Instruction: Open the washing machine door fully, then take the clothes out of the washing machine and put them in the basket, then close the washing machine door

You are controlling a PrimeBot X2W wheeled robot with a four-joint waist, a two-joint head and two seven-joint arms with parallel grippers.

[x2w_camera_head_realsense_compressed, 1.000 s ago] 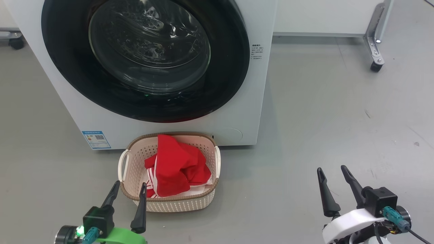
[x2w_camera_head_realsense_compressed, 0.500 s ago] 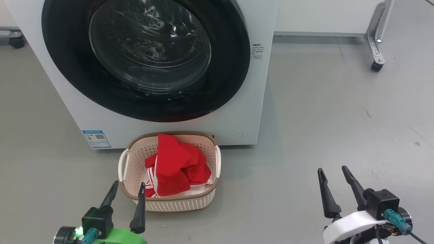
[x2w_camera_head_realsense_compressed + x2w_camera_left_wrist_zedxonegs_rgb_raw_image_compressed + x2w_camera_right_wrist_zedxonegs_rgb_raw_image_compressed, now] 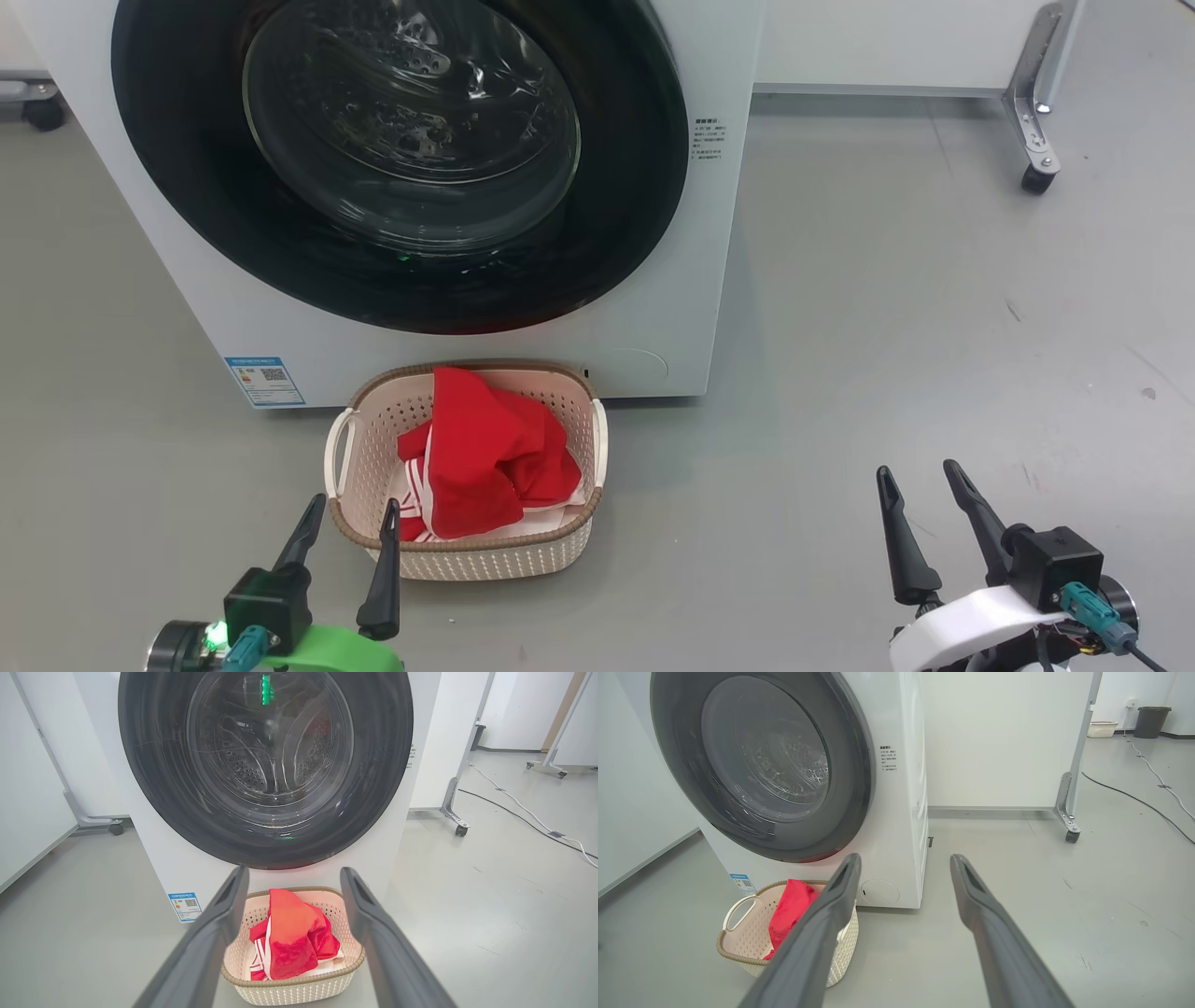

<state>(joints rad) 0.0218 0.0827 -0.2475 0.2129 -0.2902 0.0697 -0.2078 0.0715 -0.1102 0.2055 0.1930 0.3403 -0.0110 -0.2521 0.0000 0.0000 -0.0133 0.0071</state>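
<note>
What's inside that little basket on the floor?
Red clothes with white stripes, heaped in the basket. They cover its bottom, so anything underneath cannot be seen.

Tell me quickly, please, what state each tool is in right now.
Left tool: open, holding nothing.
Right tool: open, holding nothing.

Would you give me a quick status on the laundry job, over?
Left gripper, right gripper open, empty. Door shut; clothes in basket. Nothing in the way.
</note>
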